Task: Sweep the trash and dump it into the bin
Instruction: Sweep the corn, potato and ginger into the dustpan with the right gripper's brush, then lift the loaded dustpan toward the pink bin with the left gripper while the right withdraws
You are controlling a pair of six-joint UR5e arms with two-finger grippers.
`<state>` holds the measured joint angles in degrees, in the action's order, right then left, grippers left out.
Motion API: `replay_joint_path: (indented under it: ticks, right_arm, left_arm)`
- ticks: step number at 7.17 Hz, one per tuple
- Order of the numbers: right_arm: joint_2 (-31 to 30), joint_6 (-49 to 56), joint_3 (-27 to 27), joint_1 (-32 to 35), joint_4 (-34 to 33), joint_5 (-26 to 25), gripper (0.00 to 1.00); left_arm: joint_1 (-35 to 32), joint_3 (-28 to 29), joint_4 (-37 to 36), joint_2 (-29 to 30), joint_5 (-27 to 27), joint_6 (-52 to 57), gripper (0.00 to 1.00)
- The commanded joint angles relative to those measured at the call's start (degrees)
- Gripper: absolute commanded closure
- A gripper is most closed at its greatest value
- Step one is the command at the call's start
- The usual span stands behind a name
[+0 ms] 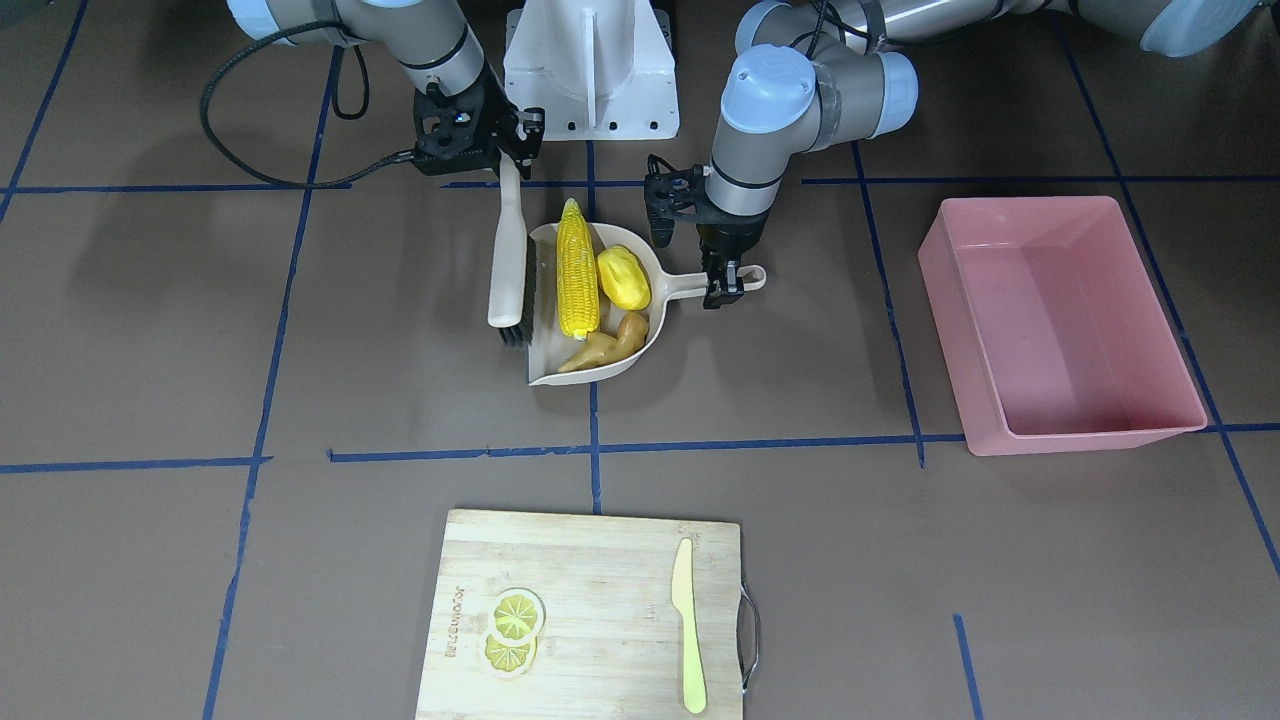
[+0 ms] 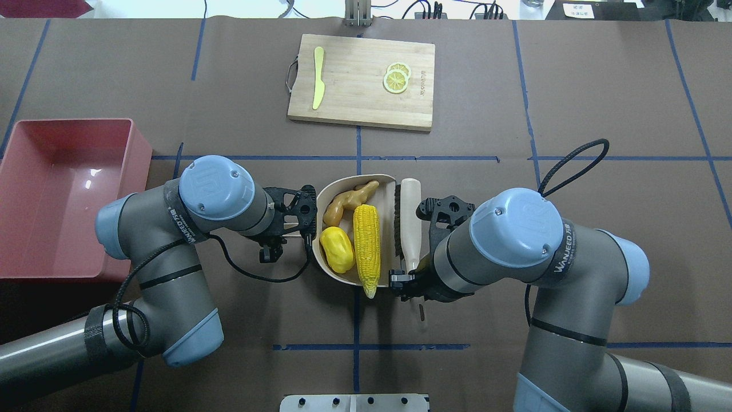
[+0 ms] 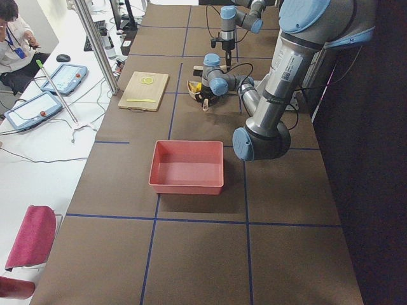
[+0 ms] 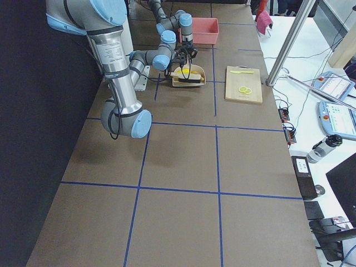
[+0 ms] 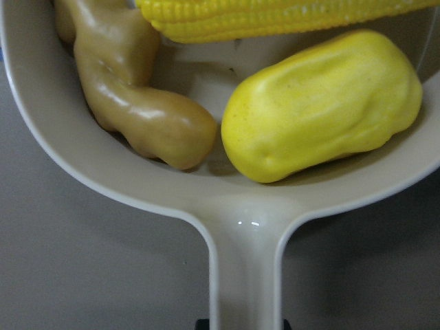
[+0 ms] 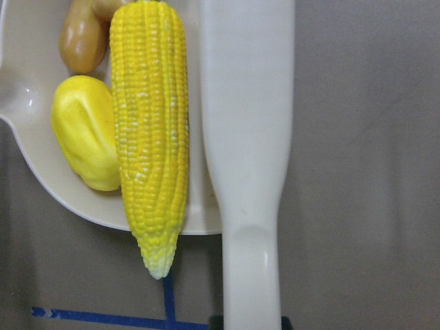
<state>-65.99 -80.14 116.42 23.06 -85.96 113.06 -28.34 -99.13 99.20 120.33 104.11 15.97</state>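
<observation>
Overhead exterior: brown table (image 2: 572, 86) gridded with blue tape (image 2: 457, 158).
Trash: corn cob (image 2: 366, 243), potato-like piece (image 2: 337, 249) and ginger root (image 2: 343, 201) lie in the beige dustpan (image 2: 329, 194), mid-table.
Bin (image 2: 57, 200): well apart, robot's left.
Left gripper (image 1: 728, 285): clamped on the dustpan handle.
Right gripper (image 1: 510, 150): grasping the brush (image 1: 507, 270).
Room: white desk (image 3: 38, 159) alongside.

Overhead, the left hand (image 2: 307, 236) covers the dustpan's (image 2: 382, 197) handle, its arm (image 2: 143, 229) the bin's (image 2: 57, 189) near corner. The left wrist view crops the corn (image 5: 275, 17) and ginger (image 5: 124, 89).

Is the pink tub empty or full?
Empty: the pink tub shows a bare floor; the toy foods lie in the dustpan.
</observation>
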Motion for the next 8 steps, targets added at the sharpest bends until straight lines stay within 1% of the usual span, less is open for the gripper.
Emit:
replay_joint_path:
  ticks: [1, 2, 3, 4, 5, 6, 7, 8]
  right_arm:
    - [-3.24, 0.07, 3.09, 2.76, -1.31, 1.02, 1.00]
    - [-7.01, 0.15, 5.20, 4.52, -1.31, 0.93, 1.00]
    - [-11.40, 0.85, 7.66, 6.19, -1.22, 0.93, 1.00]
    - [-15.36, 1.90, 9.42, 7.69, -0.87, 0.93, 1.00]
    - [-17.66, 3.48, 10.05, 8.75, -0.78, 0.85, 1.00]
    - [-19.60, 5.76, 9.88, 9.45, -0.35, 0.76, 1.00]
    - [-21.27, 7.78, 9.79, 10.24, -0.34, 0.50, 1.00]
    - [-22.25, 9.19, 9.70, 10.60, -0.34, 0.23, 1.00]
  left_arm:
    - [-0.75, -0.80, 0.29, -0.01, 0.22, -1.20, 0.81]
    - [-3.19, -1.24, 0.21, -0.01, 3.96, -2.17, 0.81]
    - [-6.96, -1.76, -0.14, -0.01, 10.09, -2.18, 0.81]
    - [-11.00, -3.94, -0.58, -0.18, 14.07, -2.26, 0.81]
    - [-13.91, -7.19, -0.59, -2.79, 14.72, -1.57, 0.81]
    - [-17.50, -9.39, -0.41, -5.69, 17.42, -1.13, 0.81]
    - [-21.89, -10.81, -0.50, -9.11, 22.06, 0.27, 0.80]
    - [-25.33, -12.56, -0.06, -13.67, 24.89, 1.76, 0.80]
